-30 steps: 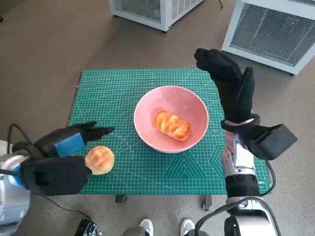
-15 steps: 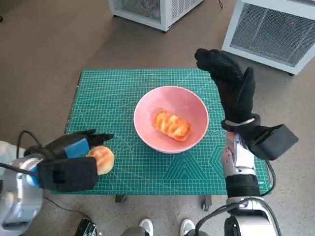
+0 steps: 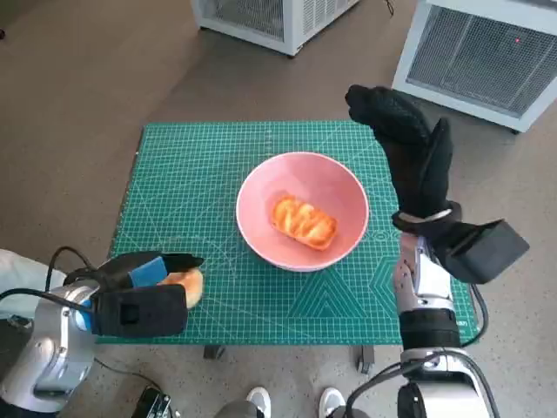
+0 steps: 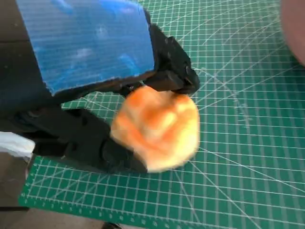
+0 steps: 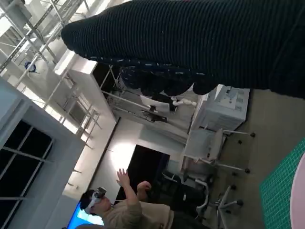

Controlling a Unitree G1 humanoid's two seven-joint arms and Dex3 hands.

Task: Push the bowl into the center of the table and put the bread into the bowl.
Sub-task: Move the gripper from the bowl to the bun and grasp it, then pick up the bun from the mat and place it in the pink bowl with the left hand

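The left hand, black w/ blue tape, grasps a round glossy bread roll near the front-left edge of the green grid mat. At centre the smooth pink bowl holds an oblong twisted bread. The knitted right hand is raised beside the bowl, fingers apart, holding nothing.

pink bowl, golden-orange bread, green gridded mat, blue-taped black left hand

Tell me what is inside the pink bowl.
One glazed oblong bread lies in the pink bowl. The bowl floor around it is bare. A round bun sits outside, at the left hand.
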